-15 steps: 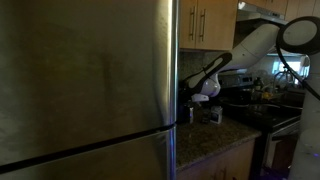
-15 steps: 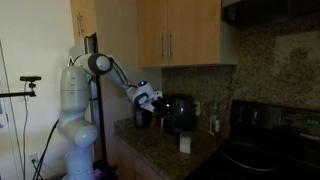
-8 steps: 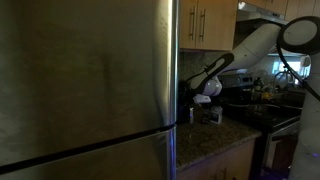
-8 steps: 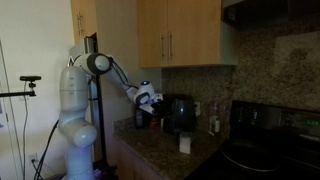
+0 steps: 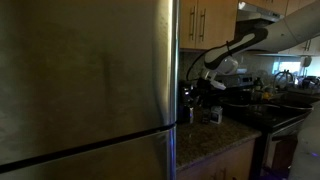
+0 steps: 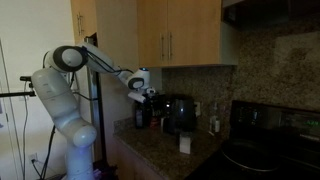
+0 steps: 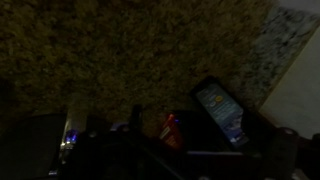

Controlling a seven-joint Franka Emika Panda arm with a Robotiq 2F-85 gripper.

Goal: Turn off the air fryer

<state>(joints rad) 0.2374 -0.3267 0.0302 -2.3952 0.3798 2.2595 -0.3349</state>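
The air fryer (image 6: 181,113) is a small dark rounded appliance that stands on the granite counter against the backsplash. In an exterior view only a dark sliver of the air fryer (image 5: 186,101) shows past the refrigerator's edge. My gripper (image 6: 141,92) hangs to the side of the fryer and slightly above its top, not touching it; it also shows in an exterior view (image 5: 207,86). The wrist view is very dark. It shows granite, a blue-labelled packet (image 7: 220,110) and a small red item (image 7: 170,128). The fingers are too dark to read.
A large steel refrigerator (image 5: 85,90) fills one side. Wooden cabinets (image 6: 190,35) hang above the counter. A dark bottle (image 6: 140,117) stands under the gripper. A small white box (image 6: 185,144), a shaker (image 6: 215,122) and a black stove (image 6: 270,150) are nearby.
The arm has swung into a higher pose. The gripper has moved sideways, staying at about the level of the fryer's top.
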